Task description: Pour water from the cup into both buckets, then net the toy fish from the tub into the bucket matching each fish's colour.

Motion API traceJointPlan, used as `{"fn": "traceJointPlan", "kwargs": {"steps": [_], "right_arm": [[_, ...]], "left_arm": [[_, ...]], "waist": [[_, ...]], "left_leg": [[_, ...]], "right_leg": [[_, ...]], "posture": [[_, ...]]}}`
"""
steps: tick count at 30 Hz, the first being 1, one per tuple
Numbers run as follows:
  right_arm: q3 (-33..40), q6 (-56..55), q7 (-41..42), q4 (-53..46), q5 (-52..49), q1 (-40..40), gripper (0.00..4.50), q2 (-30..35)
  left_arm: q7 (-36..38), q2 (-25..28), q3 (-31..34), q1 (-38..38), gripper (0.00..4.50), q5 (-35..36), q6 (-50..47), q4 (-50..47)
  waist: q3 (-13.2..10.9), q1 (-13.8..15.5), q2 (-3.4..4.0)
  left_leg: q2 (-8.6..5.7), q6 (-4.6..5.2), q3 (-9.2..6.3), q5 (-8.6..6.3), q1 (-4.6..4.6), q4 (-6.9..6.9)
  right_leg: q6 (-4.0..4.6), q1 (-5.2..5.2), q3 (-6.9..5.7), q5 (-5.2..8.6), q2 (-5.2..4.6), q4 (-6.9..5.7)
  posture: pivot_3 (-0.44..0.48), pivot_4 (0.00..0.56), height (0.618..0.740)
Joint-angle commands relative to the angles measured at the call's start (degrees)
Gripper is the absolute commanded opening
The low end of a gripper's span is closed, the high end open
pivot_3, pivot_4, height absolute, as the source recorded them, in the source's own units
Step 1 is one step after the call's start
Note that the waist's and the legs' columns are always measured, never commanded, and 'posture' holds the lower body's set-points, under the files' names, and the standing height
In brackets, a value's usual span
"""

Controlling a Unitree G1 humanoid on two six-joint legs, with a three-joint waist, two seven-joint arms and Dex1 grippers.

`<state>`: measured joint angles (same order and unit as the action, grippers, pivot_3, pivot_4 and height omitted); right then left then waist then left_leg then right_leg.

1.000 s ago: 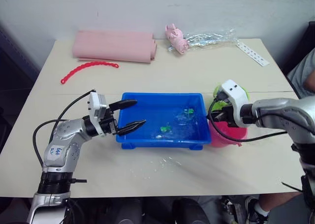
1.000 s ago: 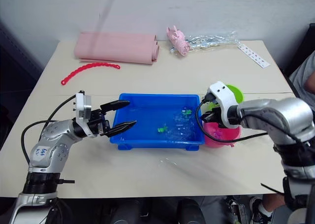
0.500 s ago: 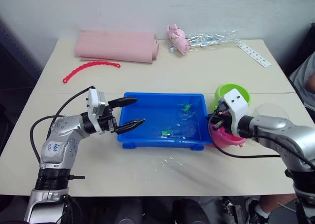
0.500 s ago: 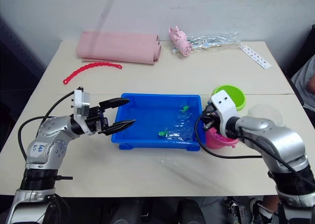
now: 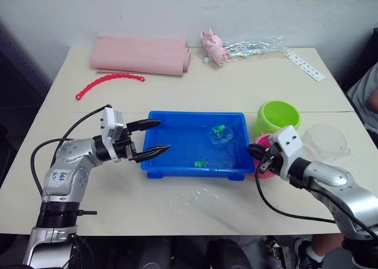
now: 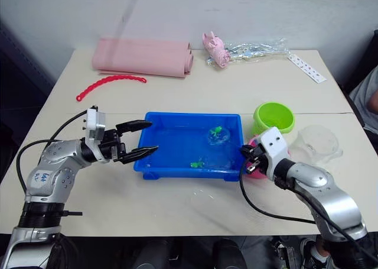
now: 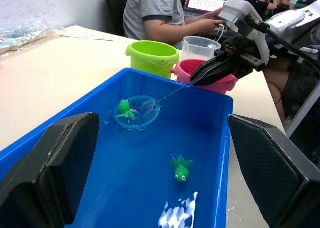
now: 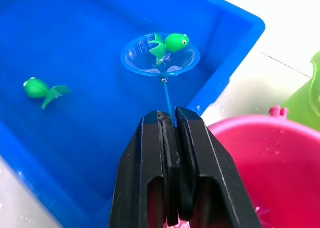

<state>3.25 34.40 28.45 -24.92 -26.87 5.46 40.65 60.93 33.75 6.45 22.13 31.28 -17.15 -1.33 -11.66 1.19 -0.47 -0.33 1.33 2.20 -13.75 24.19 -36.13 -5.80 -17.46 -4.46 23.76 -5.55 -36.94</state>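
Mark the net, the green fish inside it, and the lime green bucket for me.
net (image 8: 134, 66): right wrist view, on its blue ring rim.
green fish in the net (image 8: 172, 40): right wrist view, on its body.
lime green bucket (image 5: 267, 124): left eye view, on its outer wall.

right gripper (image 5: 257, 153) drawn back toward robot, uncovering green bucket (image 5: 278, 116), net (image 8: 161, 53) now holding green fish (image 8: 170, 42)

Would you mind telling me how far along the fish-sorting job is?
Apparently done: the cup stands upright beside the buckets. In hand: the right gripper holds the net in the tub, a green fish inside it. Left: another green fish remains to go into the green bucket.
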Motion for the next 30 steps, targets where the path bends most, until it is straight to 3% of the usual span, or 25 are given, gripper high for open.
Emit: {"fn": "traceJointPlan", "kwargs": {"steps": [1,16,23,30], "right_arm": [[2.6,-6.5,1.3,0.9,1.6,-1.7,0.0,-2.3],[5.2,-19.6,7.5,3.7,3.4,-6.1,0.0,-6.2],[10.6,-28.4,12.9,2.2,2.2,-9.3,0.0,-5.3],[18.3,-30.1,16.7,-1.4,-2.2,-13.0,0.0,-3.5]], "left_arm": [[0.8,0.7,1.2,-0.1,4.48,0.9,0.1,-0.6],[1.2,1.2,1.2,-0.2,4.48,1.0,-1.1,-1.3],[1.1,0.6,0.8,0.6,4.48,1.1,-1.4,-1.3],[1.9,-1.6,-1.1,3.3,4.48,0.7,-1.0,0.6]], "waist": [[0.0,0.0,0.0],[0.0,0.0,0.0],[0.0,0.0,0.0],[0.0,0.2,0.0]], "left_leg": [[0.0,-0.02,0.01,0.01,-0.01,0.01],[0.0,-0.05,0.0,0.04,-0.05,-0.01],[0.0,-0.05,0.0,0.04,-0.06,0.0],[0.0,-0.04,0.0,0.04,-0.06,-0.04]], "right_leg": [[0.0,-0.02,0.01,0.0,0.0,0.02],[0.0,-0.02,0.03,0.0,0.01,-0.04],[0.0,-0.01,0.03,0.0,0.01,-0.04],[0.0,0.01,0.03,0.0,0.02,-0.06]], "posture": [[0.0,0.15,0.74],[0.0,0.15,0.74],[0.0,0.15,0.74],[0.0,0.15,0.74]]}}
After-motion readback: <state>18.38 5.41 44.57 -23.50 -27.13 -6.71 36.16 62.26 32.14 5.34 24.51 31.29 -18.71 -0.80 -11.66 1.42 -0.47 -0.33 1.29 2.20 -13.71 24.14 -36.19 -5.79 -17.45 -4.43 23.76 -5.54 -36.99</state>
